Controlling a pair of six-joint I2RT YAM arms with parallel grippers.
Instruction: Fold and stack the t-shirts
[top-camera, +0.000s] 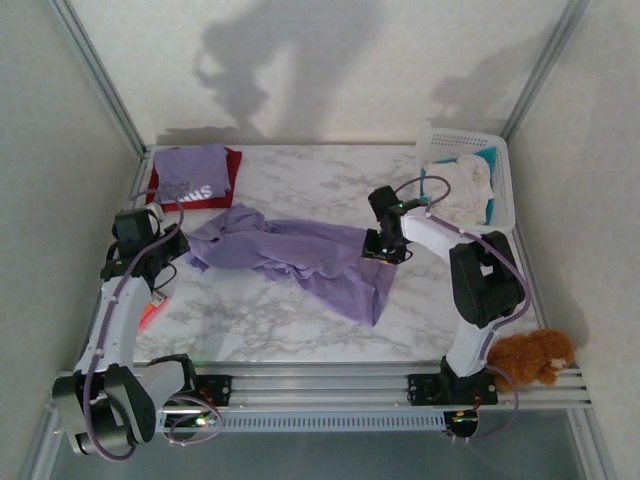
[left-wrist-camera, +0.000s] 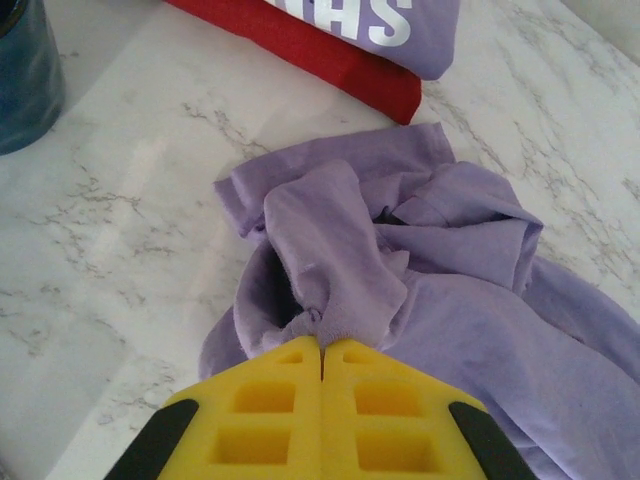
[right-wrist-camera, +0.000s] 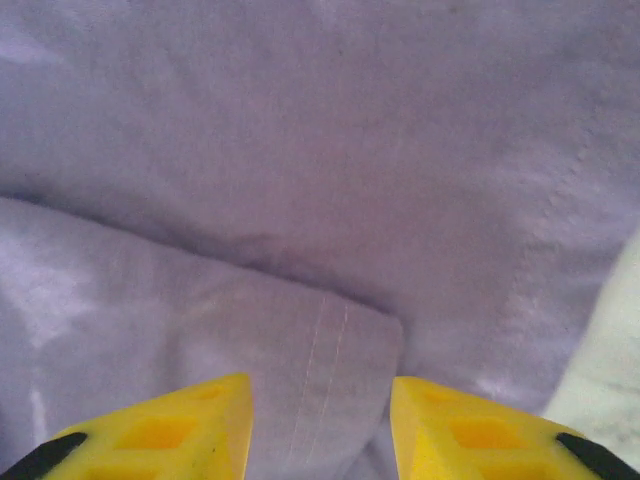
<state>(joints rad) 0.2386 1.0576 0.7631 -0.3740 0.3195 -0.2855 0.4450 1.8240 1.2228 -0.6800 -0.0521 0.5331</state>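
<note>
The plain lavender t-shirt (top-camera: 290, 255) lies crumpled and drawn out across the middle of the marble table (top-camera: 330, 175), not yet folded; its left end is bunched up, and its right end trails toward the near edge. Beyond that left end, toward the far corner, the lettered lavender t-shirt (top-camera: 190, 172) sits folded on top of the folded red t-shirt (left-wrist-camera: 340, 70), whose edge shows beneath it; the pile lies close to the plain shirt but apart from it. By my reading, two shirts are folded and stacked and the plain one is what is left; it wants spreading flat, folding, and setting on that pile.

The left gripper (left-wrist-camera: 322, 345) is at the plain shirt's left end, its yellow fingers pressed together with a ruck of lavender cloth pinched at their tips; the right gripper (right-wrist-camera: 320, 388) is low over the shirt's right part, fingers spread, straddling a stitched hem fold without gripping it.

Right of the plain shirt, toward the far edge, a white basket (top-camera: 455, 141) holds pale cloth; a brown plush toy (top-camera: 535, 355) sits to the shirt's near right, by the rail.
</note>
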